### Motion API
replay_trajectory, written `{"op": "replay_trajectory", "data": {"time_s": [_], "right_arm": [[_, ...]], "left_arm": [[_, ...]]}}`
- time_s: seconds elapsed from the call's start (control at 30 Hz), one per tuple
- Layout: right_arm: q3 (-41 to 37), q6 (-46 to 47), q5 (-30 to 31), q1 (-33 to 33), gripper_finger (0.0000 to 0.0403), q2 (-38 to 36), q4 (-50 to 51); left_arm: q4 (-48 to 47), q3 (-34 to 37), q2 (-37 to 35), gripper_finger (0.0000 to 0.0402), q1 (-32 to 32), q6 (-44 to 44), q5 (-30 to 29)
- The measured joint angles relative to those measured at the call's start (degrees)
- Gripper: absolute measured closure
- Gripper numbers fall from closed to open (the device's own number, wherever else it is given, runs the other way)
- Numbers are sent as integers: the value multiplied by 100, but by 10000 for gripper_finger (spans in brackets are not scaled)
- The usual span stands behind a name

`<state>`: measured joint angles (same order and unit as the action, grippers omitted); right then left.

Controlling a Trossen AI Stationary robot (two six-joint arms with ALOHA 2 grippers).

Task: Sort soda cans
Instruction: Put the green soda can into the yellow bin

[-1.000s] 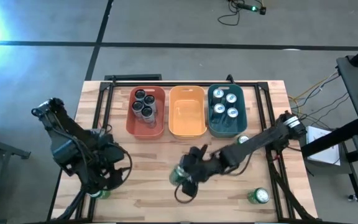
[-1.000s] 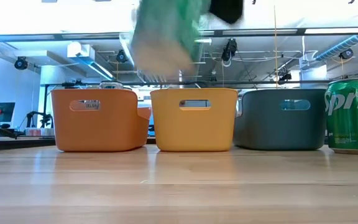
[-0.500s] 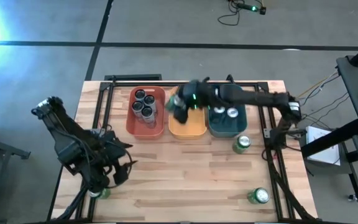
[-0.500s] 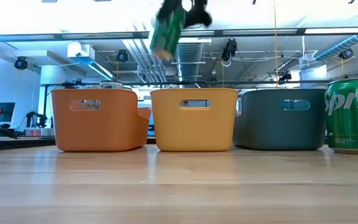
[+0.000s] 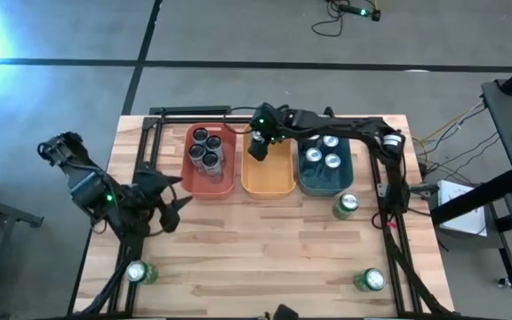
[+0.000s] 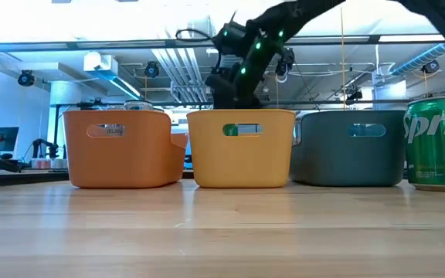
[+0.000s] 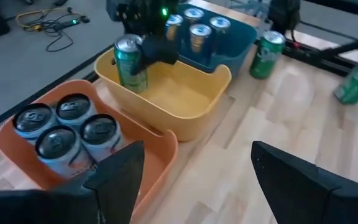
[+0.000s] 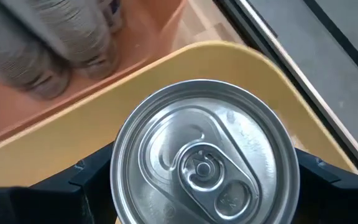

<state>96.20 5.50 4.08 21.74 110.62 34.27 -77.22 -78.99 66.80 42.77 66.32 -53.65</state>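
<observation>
While the right end effector [image 5: 260,145], closed on a green can [image 7: 128,62], hovers in the yellow tub [image 5: 268,182] at upper centre, three green cans remain on the counter [image 5: 265,240]; red and teal tubs hold four each. Left end effector [image 5: 169,203] waits open.

High view looks straight down; low view level (table height) — both share the yellow tub [image 5: 268,171].

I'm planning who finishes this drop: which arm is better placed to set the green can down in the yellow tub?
The right arm. Its tool is shut on the green can, upright inside the yellow tub, at its far corner. The left tool is open and empty, above bare table near the red tub.
</observation>
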Motion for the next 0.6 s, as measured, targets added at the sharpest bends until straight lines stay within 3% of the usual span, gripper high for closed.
{"op": "replay_trajectory", "data": {"time_s": [0.6], "right_arm": [[79,92,-59,173,96,663,-158]], "left_arm": [[64,27,146,121,-202,261,45]]}}
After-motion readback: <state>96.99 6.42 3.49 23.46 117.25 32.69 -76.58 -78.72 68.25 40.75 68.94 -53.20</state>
